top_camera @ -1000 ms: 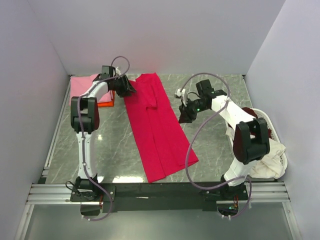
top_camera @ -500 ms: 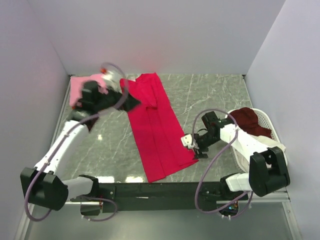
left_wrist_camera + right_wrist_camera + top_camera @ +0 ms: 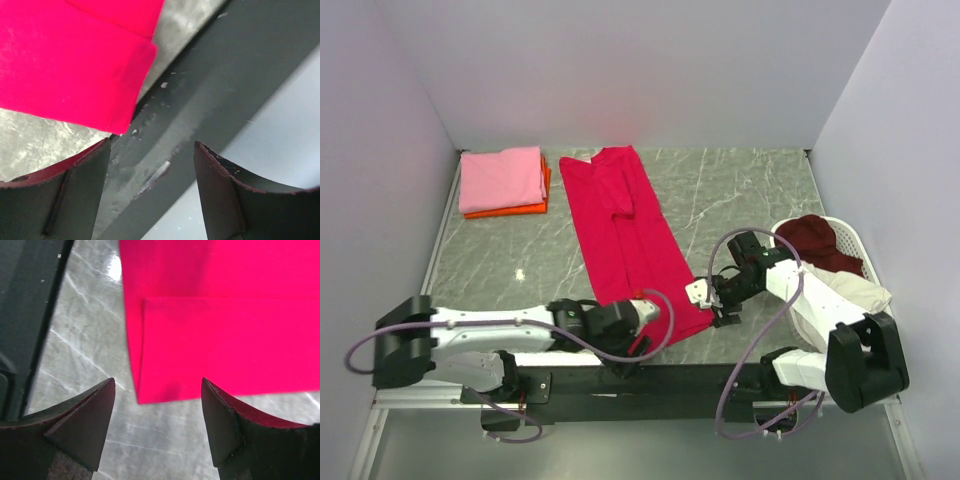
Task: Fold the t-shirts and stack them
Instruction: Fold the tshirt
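Two arms reach low toward the near end of the red shirt [image 3: 625,240], which lies flat on the table [image 3: 740,190] as a long folded strip, running from the far middle toward the near edge and slanting right as it comes. The left arm lies stretched along the near edge, its elbow out at the near left and its forearm pointing right, so the left gripper [image 3: 642,328] sits at the strip's near left corner. In its wrist view the left gripper [image 3: 150,150] stands open with nothing between the fingers; the red shirt's [image 3: 65,60] corner lies just past the left finger, and the black rail [image 3: 200,100] shows in the gap. The right arm is folded at the near right, forearm reaching left, with the right gripper [image 3: 720,300] just beside the strip's near right corner. Its wrist view shows the right gripper [image 3: 157,385] wide apart and empty, above the hem of the red shirt [image 3: 225,315]. A pink shirt [image 3: 502,178] lies folded on an orange shirt [image 3: 505,210] at the far left. The basket [image 3: 865,255] at the right holds a maroon shirt [image 3: 817,240] and a cream shirt [image 3: 855,292].
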